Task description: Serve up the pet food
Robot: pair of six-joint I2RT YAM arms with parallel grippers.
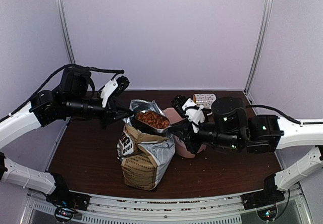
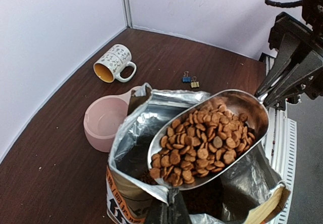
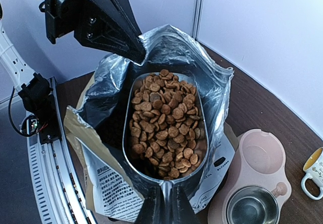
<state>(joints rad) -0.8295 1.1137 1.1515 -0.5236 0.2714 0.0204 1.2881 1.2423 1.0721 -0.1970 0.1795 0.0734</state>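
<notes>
Pet food heaps a metal scoop held over the open bag at mid-table. The right gripper is clamped on the scoop's handle, and the left gripper pinches the bag's left rim. A pink double bowl sits just right of the bag.

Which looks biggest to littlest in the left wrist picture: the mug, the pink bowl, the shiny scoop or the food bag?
1. food bag
2. scoop
3. pink bowl, partly hidden behind the bag
4. mug
The bag and scoop sit nearest the camera, so they look extra big.
</notes>
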